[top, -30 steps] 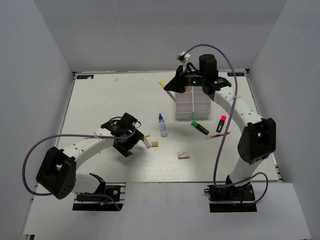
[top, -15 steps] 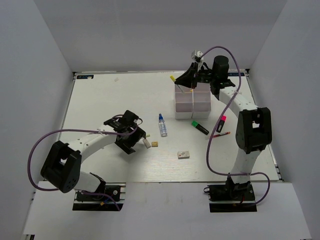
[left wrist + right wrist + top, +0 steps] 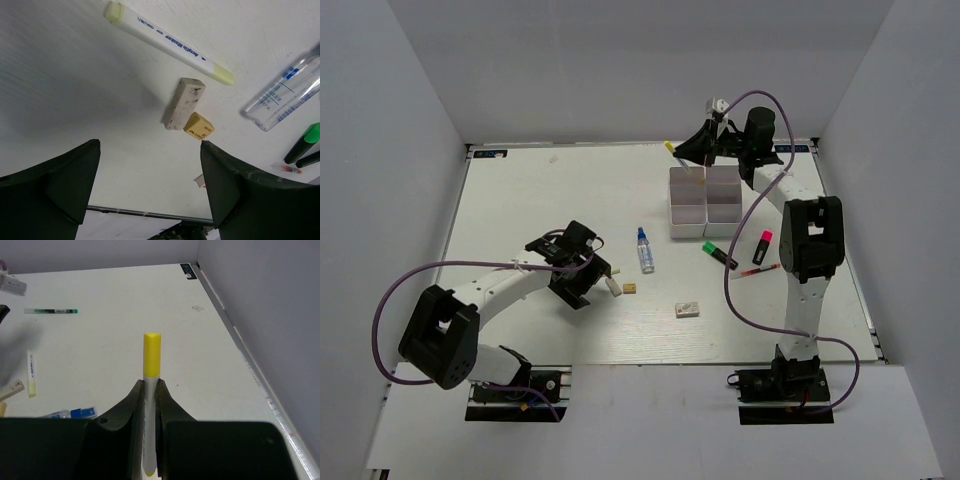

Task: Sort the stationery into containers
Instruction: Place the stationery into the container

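Observation:
My right gripper (image 3: 150, 385) is shut on a yellow-capped white pen (image 3: 151, 360), whose cap sticks out past the fingertips. In the top view this gripper (image 3: 690, 152) holds the pen (image 3: 670, 147) in the air over the far left corner of the white compartment tray (image 3: 705, 205). My left gripper (image 3: 150, 144) hangs open above the table with nothing between its fingers. Just beyond it lie another yellow-capped pen (image 3: 170, 42), a grey eraser (image 3: 183, 102) and a tan eraser (image 3: 199, 126). The blue-capped bottle (image 3: 645, 250) lies to their right.
A white eraser (image 3: 687, 310) lies near the front middle. A green-black highlighter (image 3: 720, 255), a pink-black highlighter (image 3: 762, 246) and a thin red pen (image 3: 755, 270) lie right of the tray's front. A thin green-tipped pen (image 3: 50, 311) shows in the right wrist view.
My right arm has swung back and to the right, carrying the pen from left of the tray to its far left corner. The left gripper has barely shifted.

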{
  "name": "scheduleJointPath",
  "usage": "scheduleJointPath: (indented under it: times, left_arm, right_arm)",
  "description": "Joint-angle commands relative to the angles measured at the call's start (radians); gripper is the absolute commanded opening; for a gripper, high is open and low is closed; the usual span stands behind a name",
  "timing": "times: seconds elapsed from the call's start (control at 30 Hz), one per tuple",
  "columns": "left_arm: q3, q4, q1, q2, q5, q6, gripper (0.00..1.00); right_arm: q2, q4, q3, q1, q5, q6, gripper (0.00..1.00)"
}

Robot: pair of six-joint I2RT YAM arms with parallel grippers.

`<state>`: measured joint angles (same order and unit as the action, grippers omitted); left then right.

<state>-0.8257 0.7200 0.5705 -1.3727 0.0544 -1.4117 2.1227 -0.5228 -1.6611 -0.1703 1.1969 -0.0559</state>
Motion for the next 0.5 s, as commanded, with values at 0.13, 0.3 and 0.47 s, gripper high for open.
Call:
scheduleJointPath:
  times: [0.13,0.3,0.47]
  left_arm:
    - [0.007,0.027,-0.004,0.014,-0.016,-0.030,0.93]
    - [-0.049,0.056,-0.014,-0.029,0.004,-0.049,0.95]
    - [-0.111,0.056,-0.024,-0.100,0.015,-0.049,0.95]
  right_arm:
    - [0.048,0.038,-0.031,0.005,-0.031,-0.111,0.03]
    - [0.060,0.061,-0.031,0.011,-0.040,-0.130,0.27]
    - [0.045,0.066,-0.025,0.018,-0.040,-0.130,0.47]
